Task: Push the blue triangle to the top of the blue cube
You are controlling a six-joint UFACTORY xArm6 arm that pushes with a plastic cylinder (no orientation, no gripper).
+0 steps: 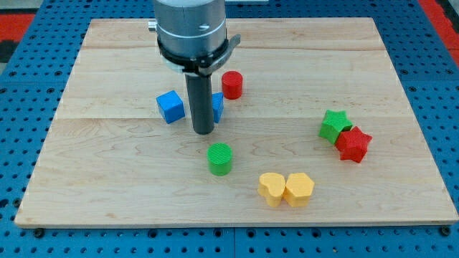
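Touching blue triangle (pixel 218 107) with my tip (pixel 204 132); triangle's orientation hidden.

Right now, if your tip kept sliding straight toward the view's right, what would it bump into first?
My tip would meet the blue triangle first; it sits right beside the rod, partly hidden behind it, so contact may already exist. The red cylinder lies further toward the view's top, probably off that line.
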